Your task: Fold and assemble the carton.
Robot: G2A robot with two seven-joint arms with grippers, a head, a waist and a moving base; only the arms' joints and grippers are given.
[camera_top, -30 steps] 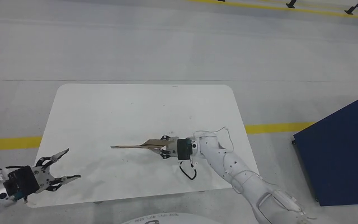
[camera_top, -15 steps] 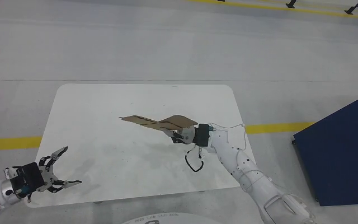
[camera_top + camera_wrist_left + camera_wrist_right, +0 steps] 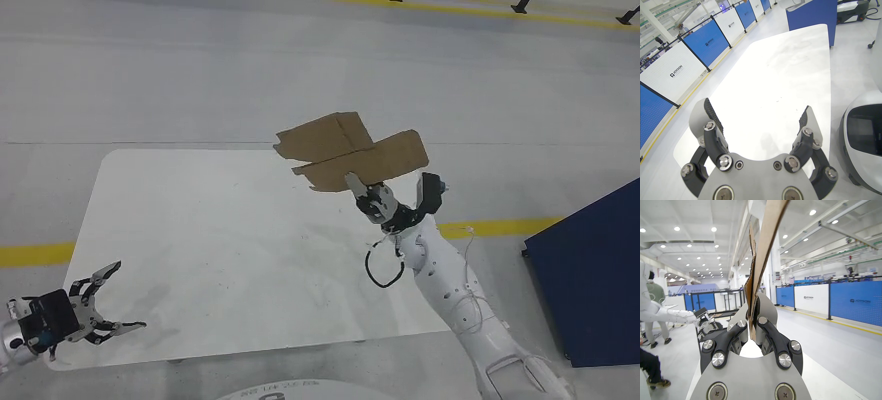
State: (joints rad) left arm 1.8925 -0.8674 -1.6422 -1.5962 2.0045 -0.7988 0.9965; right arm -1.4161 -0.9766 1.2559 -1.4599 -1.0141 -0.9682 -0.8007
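Over the white table [image 3: 200, 210] a flat carton [image 3: 350, 150] is pinched by the right gripper [image 3: 752, 306]; the left gripper [image 3: 755, 109] is spread wide, empty

The carton [image 3: 352, 150] is plain brown cardboard with no print on the faces seen. The table [image 3: 200, 220] is white with faint grey smudges. The left gripper [image 3: 757, 107] and right gripper [image 3: 753, 303] have silver-grey plates and black linkages; the left's pads [image 3: 712, 113] are black and ribbed. The floor [image 3: 300, 60] is pale grey with a yellow line [image 3: 35, 254]. The barrier panels [image 3: 704, 42] alternate blue and white and are finely dotted. The cable [image 3: 380, 275] is black.
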